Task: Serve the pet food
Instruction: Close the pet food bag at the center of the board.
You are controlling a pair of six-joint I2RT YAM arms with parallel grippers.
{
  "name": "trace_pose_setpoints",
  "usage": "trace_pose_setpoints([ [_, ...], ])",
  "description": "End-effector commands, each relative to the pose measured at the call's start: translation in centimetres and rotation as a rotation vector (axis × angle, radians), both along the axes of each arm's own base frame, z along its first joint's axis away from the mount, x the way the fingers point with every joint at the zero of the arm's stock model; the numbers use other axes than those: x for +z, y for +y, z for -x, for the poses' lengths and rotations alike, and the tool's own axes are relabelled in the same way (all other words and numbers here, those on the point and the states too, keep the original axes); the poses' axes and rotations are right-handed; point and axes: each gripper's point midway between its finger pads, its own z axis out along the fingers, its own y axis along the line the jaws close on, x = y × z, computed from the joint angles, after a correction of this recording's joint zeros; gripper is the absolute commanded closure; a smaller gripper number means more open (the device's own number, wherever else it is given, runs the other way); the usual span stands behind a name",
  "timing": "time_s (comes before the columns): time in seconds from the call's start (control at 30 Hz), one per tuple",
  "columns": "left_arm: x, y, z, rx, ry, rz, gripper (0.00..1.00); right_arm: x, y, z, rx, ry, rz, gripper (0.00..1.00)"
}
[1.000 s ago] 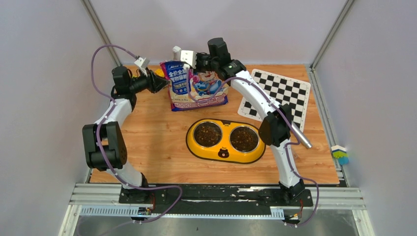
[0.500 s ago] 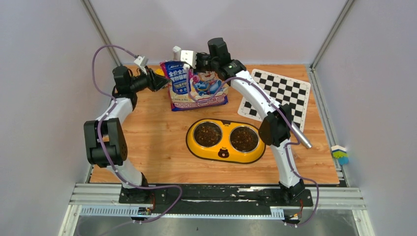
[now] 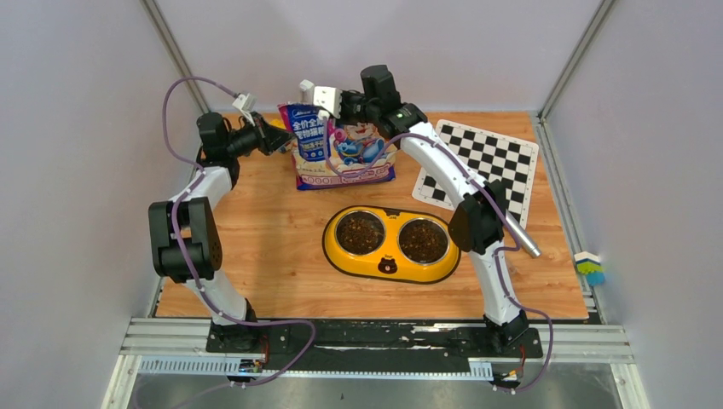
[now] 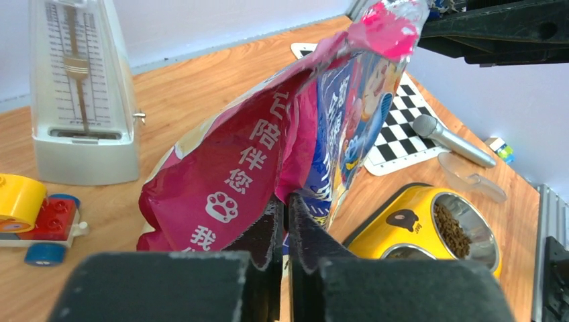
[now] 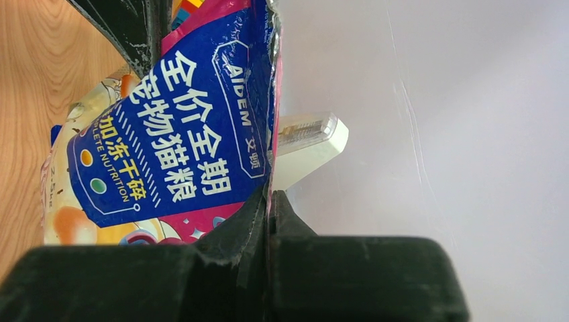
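Dry kibble [image 3: 361,232]: small dark brown pellets, loose. It lies in both steel bowls [image 3: 423,241] of the yellow feeder [image 3: 388,266], a shallow layer in each, mid-table, just in front of the bag [image 3: 341,158].

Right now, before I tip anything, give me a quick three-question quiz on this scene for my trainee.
1. True or false: both bowls of the yellow feeder already hold kibble.
2. The right gripper is: A open and empty; B shut on the bag at its top edge; C shut on the feeder rim.
3. Fill in: in the left wrist view, the white object left of the bag is a ____.
Key: 1 true; 2 B; 3 metronome.
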Motion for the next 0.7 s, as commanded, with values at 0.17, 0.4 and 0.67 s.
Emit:
trace_pose_setpoints([
  [0.17,3.5,1.0,-1.1,0.092,-0.126,-0.038,1.0,7.6,-2.1,-0.5,-0.07,-0.121,-0.092,1.0],
  [0.4,8.1,1.8,0.3,0.127,-0.204,-0.013,1.0,10.2,-2.9,0.0,-0.085,-0.132,-0.13,1.0],
  [0.67,10.5,1.1,2.0,0.078,-0.242,0.052,1.0,12.1,-3.4,1.0,-0.077,-0.05,-0.21,1.0],
])
